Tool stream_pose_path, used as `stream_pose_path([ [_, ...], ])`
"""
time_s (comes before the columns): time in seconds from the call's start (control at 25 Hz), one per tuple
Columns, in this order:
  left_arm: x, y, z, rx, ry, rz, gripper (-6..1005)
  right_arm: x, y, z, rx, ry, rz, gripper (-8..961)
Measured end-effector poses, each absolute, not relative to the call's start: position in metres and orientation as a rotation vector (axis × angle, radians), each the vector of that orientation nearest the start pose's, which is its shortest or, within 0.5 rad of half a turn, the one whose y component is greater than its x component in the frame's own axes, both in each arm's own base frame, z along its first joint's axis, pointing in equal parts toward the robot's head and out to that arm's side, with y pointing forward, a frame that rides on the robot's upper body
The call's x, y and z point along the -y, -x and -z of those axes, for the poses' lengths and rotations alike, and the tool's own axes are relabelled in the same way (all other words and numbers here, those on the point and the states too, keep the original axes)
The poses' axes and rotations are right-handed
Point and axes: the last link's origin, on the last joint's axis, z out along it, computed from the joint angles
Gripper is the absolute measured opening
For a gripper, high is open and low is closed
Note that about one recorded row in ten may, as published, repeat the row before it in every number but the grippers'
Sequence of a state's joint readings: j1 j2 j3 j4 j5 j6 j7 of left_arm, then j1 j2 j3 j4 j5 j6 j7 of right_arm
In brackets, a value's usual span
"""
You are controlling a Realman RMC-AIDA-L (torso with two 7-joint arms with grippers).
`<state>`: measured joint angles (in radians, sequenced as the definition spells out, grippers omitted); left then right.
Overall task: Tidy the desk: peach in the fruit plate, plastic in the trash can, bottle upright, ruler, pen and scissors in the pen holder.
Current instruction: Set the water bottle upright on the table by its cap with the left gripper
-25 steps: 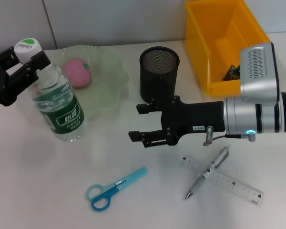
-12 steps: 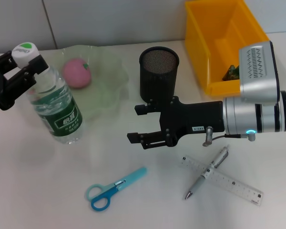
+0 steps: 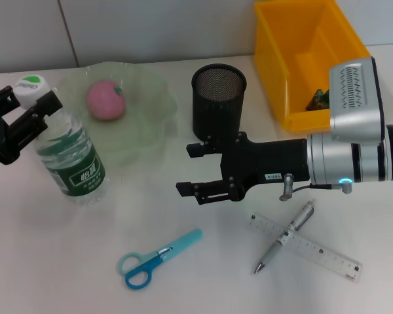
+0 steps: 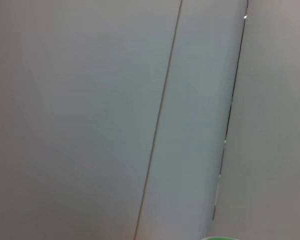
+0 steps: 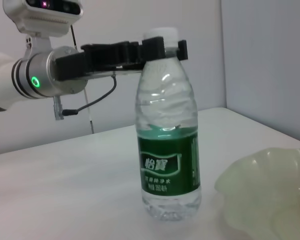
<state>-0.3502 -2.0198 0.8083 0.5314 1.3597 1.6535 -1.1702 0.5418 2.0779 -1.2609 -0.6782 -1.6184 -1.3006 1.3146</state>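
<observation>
Head view: left gripper fingers clamp the upright bottle's neck; right gripper fingers wide.

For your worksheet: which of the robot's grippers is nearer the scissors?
Right. The right gripper hovers just above-right of the scissors; the left gripper holds the bottle neck, farther off.

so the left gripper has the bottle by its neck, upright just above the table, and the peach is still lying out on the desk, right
Not quite. The peach is not on the desk: the head view shows it inside the fruit plate. The rest holds: the left gripper grips the bottle at its neck, just below the cap, and the right wrist view shows the bottle upright with its base just above the table.
</observation>
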Motion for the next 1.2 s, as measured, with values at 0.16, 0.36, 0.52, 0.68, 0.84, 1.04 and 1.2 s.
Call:
stream_pose_path([
  [0.16, -0.301, 0.281, -0.042, 0.502, 2.267, 1.201, 469, -0.342, -0.208, 0.055, -0.338, 2.846, -0.655, 776],
  [0.36, -0.3, 0.282, -0.038, 0.495, 2.263, 1.191, 470, -0.342, -0.207, 0.056, -0.337, 2.847, -0.655, 776],
  [0.52, -0.299, 0.288, -0.031, 0.471, 2.256, 1.136, 471, -0.342, -0.208, 0.056, -0.34, 2.846, -0.655, 776],
  [0.68, -0.297, 0.291, -0.028, 0.443, 2.25, 1.093, 472, -0.341, -0.208, 0.056, -0.34, 2.848, -0.654, 776],
  [0.84, -0.297, 0.294, -0.027, 0.444, 2.245, 1.076, 473, -0.339, -0.207, 0.058, -0.328, 2.865, -0.651, 776],
  [1.04, -0.295, 0.295, -0.024, 0.442, 2.235, 1.07, 474, -0.338, -0.206, 0.059, -0.317, 2.874, -0.646, 776],
  [1.2, -0.295, 0.294, -0.022, 0.429, 2.231, 1.066, 475, -0.338, -0.207, 0.06, -0.312, 2.882, -0.63, 776],
])
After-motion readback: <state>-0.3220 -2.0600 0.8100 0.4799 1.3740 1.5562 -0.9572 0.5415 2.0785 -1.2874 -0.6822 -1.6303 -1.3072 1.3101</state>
